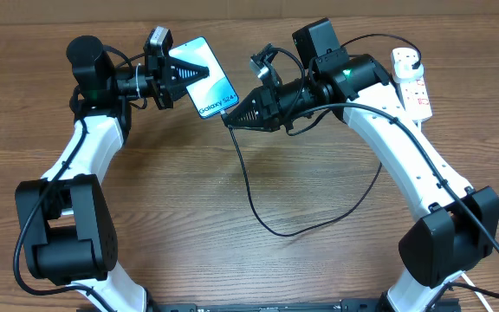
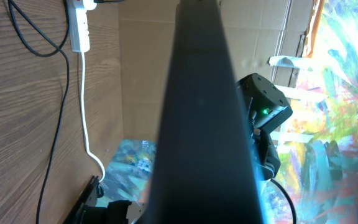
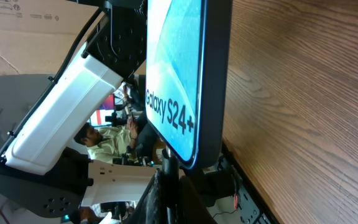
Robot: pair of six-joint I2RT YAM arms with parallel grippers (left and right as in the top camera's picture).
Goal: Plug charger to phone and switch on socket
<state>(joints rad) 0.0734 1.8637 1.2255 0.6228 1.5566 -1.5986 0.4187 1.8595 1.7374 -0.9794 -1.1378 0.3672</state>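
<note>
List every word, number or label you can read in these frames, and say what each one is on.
"Galaxy S24+": dark lettering on the phone screen, clear in the right wrist view and smaller in the overhead view.
Cardboard box: dark printing near its top edge, too blurred to read.
Power strip: red markings, too small to read.

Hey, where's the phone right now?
In the overhead view the phone is upper centre, held by the left gripper, with the right gripper holding the charger at its lettered end.
</note>
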